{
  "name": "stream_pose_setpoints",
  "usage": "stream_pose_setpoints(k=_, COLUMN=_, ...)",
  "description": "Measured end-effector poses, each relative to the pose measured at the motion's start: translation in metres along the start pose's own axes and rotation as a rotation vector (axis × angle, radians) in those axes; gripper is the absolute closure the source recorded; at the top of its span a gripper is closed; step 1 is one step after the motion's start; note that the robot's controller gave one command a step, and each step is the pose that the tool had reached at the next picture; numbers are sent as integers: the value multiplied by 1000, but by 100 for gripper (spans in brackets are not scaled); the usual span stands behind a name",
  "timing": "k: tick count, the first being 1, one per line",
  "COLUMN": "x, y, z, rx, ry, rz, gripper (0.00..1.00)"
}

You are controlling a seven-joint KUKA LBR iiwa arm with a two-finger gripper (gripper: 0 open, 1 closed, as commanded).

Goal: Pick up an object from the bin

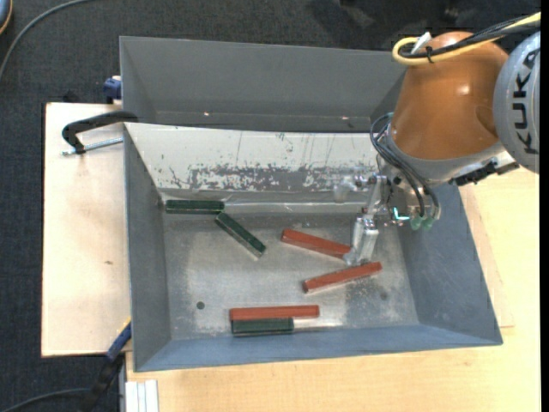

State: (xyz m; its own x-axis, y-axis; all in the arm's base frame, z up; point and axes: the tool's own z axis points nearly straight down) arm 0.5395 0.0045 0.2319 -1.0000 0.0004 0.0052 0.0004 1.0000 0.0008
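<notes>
Orange arm cover (446, 101) looms over the scuffed grey bin (257, 84) (dark carpet (240, 7) beyond).

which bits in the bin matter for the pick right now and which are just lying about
In play: gripper; flat red bar just left of it; tilted red bar just below it. Which of the two it will take cannot be told.

Lying about: dark green bar by the back wall; slanted dark green bar beside that; front red bar and front green bar, side by side.

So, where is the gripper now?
In the grey metal bin's right half, the gripper sits at the right end of the upper flat red bar, just above the lower red bar.
</notes>
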Motion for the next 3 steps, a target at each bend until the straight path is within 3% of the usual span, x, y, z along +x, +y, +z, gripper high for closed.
stream_pose_setpoints(k=1, x=-58, y=-3, z=165, rx=0, ry=-1, rz=-33, gripper=0)
stream_pose_setpoints(k=2, x=-59, y=-3, z=160, rx=0, ry=-6, rz=-33, gripper=100)
stream_pose_setpoints(k=3, x=-40, y=19, z=20, rx=0, ry=-20, rz=-166, gripper=100)
